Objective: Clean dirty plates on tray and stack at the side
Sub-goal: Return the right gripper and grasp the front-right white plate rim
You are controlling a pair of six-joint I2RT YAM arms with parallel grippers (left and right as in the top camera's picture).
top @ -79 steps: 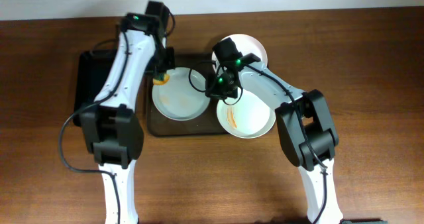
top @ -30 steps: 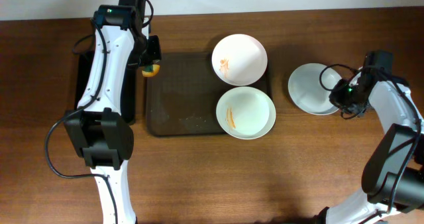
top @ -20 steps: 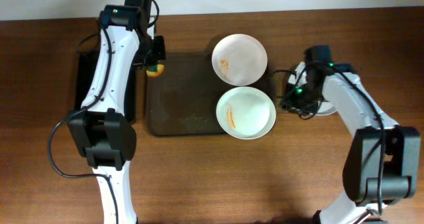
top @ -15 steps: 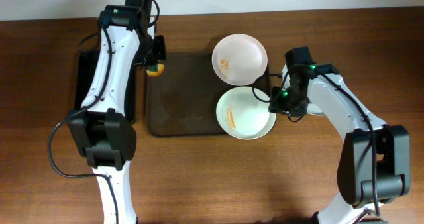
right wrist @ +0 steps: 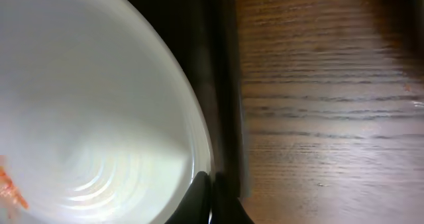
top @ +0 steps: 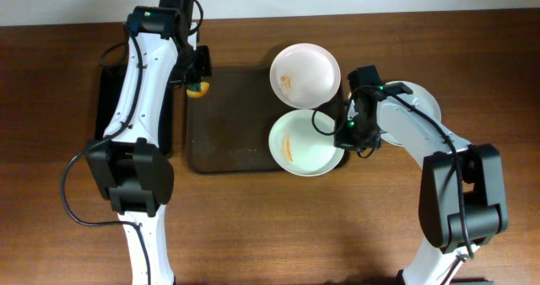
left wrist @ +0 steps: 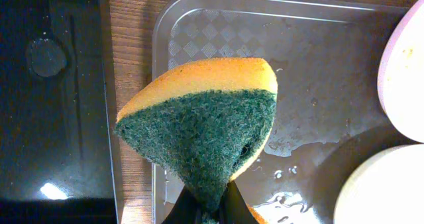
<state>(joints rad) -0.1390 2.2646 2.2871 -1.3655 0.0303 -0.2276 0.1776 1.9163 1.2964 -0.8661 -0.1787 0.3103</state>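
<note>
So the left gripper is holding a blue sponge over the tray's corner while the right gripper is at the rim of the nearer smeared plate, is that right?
Not quite: the left wrist view shows the sponge in the left gripper is orange-yellow with a green scouring face, not blue. The rest holds; the right gripper grips the plate rim.

The bench (top: 253, 226) is brown wood with a fine streaky grain, matt. The tray (left wrist: 318, 71) looks like dark glossy plastic, embossed with a faint diamond pattern and beaded with water. The sponge (left wrist: 205, 128) is soft orange foam backed with coarse green scouring fibre. The dirty plates (top: 305, 143) are smooth, shiny white; the black tray (left wrist: 53, 118) gleams too
</note>
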